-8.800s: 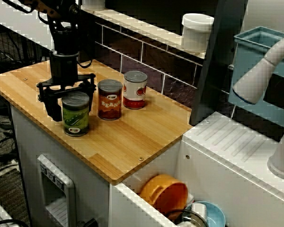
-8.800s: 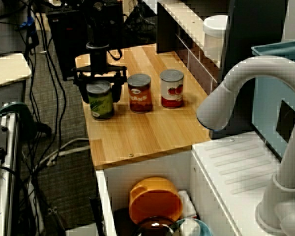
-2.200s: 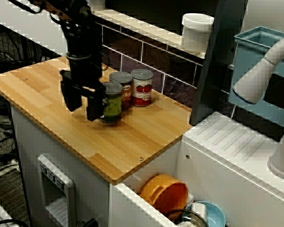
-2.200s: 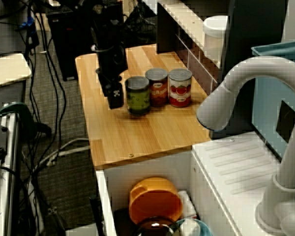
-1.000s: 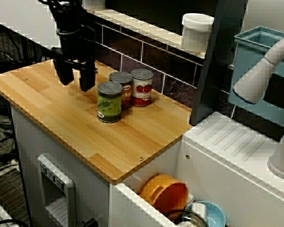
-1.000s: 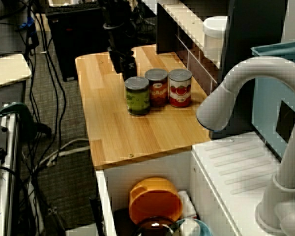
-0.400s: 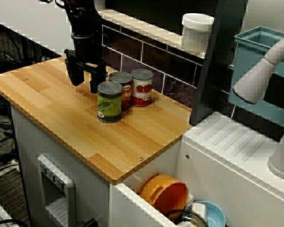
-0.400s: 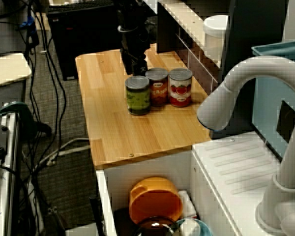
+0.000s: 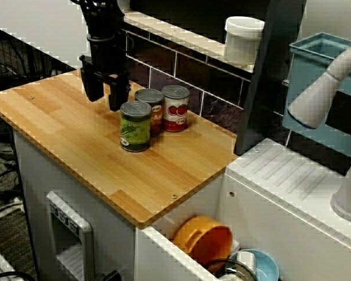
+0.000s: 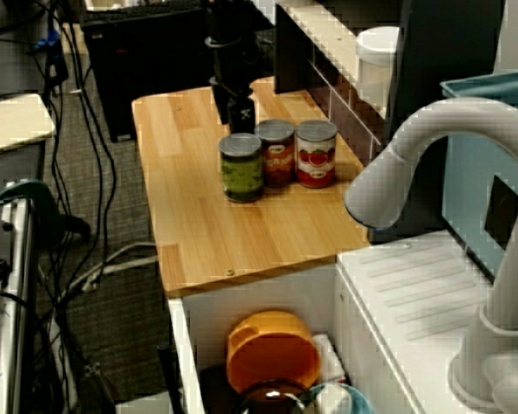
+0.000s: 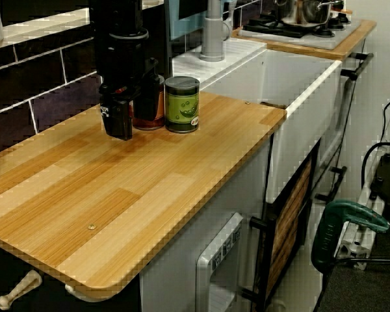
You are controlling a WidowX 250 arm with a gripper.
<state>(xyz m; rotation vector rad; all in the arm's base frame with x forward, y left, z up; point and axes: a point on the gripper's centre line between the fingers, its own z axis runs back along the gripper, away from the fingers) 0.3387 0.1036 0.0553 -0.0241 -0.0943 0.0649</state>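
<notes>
While its jaws stand apart with nothing between them, the black two-fingered gripper [image 9: 105, 98] hangs empty just above the light wooden countertop [image 9: 58, 126]. It is near the green-labelled tin can [image 9: 134, 126], behind it and toward the left edge of the front view, not touching. The side view agrees, showing a clear gap between the fingers and that can. The brown-labelled tin can [image 9: 152, 100] sits just behind the green can; touching or a hair apart, can't tell. The red-and-white tomato tin can [image 9: 175, 108] is behind and to the right of the green can, right beside the brown one. All three are upright and bunched tight. Judgement: the bunching looks done, with the green can set down and let go. Little seems left beyond the arm getting clear. An orange bowl [image 9: 202, 239] lies in the white sink [image 9: 164, 260], well apart from the green can, lower right.
</notes>
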